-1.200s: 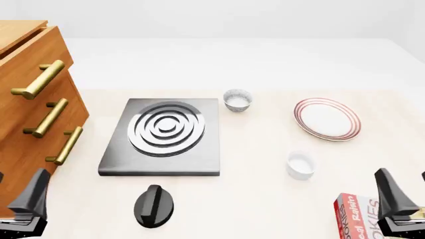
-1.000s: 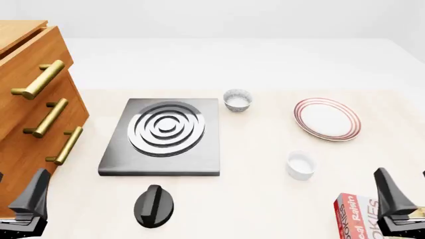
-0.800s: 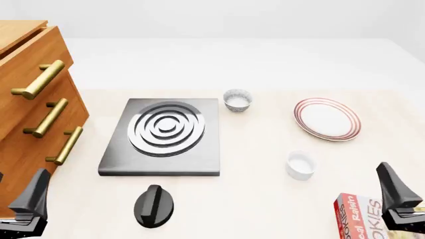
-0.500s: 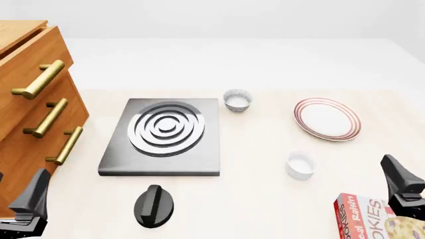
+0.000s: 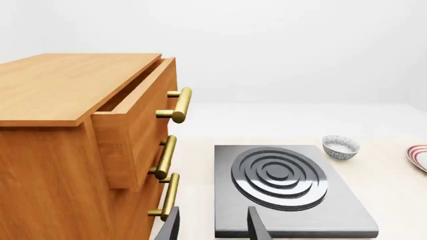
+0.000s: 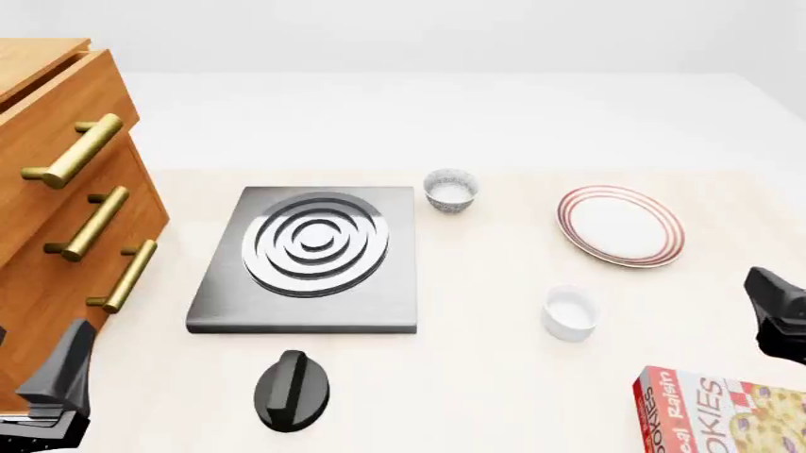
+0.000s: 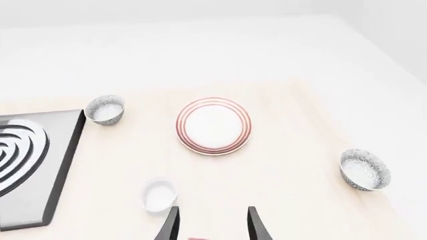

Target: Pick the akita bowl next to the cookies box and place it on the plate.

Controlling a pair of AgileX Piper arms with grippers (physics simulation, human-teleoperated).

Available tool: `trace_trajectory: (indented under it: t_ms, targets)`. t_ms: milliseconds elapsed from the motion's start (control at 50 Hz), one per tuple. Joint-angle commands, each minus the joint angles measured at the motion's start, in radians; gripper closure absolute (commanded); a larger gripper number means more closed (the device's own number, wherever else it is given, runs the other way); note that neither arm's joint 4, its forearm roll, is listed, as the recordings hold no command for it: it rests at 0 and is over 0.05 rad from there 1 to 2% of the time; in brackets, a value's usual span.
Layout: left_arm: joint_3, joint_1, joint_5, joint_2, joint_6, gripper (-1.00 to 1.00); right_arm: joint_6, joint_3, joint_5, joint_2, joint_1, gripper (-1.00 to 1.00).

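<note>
pale wood tabletop carries the whole scene, with an orange-brown drawer cabinet at its left edge, top drawer ajar, and a dark hob slab with raised rings beside it. the plate, white with thin red rings, lies bare to the right of the hob. the cookies box lies flat at the near right corner.

the akita bowl meant for the plate shows only in the right wrist view, upright and alone on the table's right side, beyond the front view's edge and well apart from the plate. its twin stands just beside the hob's far corner and is not the one wanted. a plain white cup stands between the box and the plate, and a black knob lies near the hob's front edge.

the right gripper hangs high above the table with fingers spread and nothing between them; the left gripper is parked low by the cabinet, likewise open and empty.

the step in hand looks like the reach. done well, the right arm swings out over the patterned bowl, not the nearer cup, drops with one finger inside the rim and one outside, and closes on the wall before lifting.
</note>
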Motion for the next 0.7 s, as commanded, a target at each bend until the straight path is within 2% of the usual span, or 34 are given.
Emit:
trace_trajectory:
  t_ms: [20, 240, 480, 600, 700]
  targets:
    - [0.000, 0.000, 0.000, 0.000, 0.000, -1.00, 0.013, -0.072, 0.020, 0.118, -0.049, -1.00]
    - [0.000, 0.000, 0.000, 0.000, 0.000, -1.00, -0.009, -0.166, 0.039, 0.214, -0.145, -1.00]
    - [0.000, 0.000, 0.000, 0.000, 0.000, -1.00, 0.026, -0.234, 0.035, 0.340, -0.229, -1.00]
    - [0.000, 0.000, 0.000, 0.000, 0.000, -1.00, 0.010, -0.279, 0.029, 0.441, -0.273, -1.00]
    - [0.000, 0.000, 0.000, 0.000, 0.000, -1.00, 0.025, -0.324, 0.023, 0.520, -0.289, -1.00]
